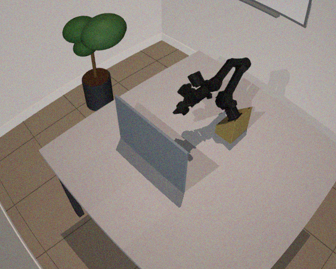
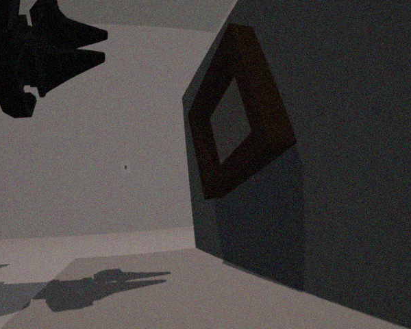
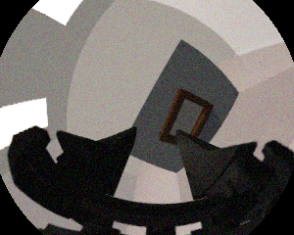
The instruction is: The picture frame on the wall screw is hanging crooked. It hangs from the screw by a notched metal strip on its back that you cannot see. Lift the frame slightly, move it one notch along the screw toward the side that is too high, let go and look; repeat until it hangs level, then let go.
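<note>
Frame (image 2: 271,102) (image 3: 171,115) hangs crooked, right of centre in exterior view; gripper (image 1: 173,112) (image 2: 105,46) (image 3: 157,131) released, upper left, apart; I judge levelling left

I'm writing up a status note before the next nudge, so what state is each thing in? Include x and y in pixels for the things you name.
picture frame (image 2: 269,102) (image 3: 171,115): hanging crooked, untouched by the gripper
gripper (image 1: 178,111) (image 2: 105,46) (image 3: 157,131): partly open, holding nothing
arm (image 1: 233,83): bent, raised above the table
grey-blue panel (image 1: 153,144) (image 2: 262,212) (image 3: 154,110): standing upright
potted plant (image 1: 103,31): upright on the floor

Open air separates pincer (image 1: 178,112) (image 2: 105,46) (image 3: 157,131) and frame (image 2: 269,95) (image 3: 171,115).
</note>
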`<action>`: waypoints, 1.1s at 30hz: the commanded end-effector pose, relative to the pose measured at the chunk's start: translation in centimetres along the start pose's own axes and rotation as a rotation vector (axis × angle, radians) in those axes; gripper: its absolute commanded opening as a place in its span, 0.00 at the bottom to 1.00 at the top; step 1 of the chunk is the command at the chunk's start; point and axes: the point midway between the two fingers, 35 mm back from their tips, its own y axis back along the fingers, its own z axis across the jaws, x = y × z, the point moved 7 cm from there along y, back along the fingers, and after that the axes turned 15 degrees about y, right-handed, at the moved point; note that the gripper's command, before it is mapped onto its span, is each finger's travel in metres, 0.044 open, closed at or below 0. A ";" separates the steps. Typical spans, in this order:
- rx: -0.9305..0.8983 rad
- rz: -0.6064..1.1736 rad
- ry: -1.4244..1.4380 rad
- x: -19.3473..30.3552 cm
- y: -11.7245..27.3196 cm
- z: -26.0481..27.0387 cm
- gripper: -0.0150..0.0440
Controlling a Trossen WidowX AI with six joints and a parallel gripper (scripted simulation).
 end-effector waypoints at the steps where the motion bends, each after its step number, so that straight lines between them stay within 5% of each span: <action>1: 0.004 0.000 0.003 0.0 0.0 0.0 0.69; 33: 0.004 -0.001 -0.269 2.7 -0.8 -4.8 0.69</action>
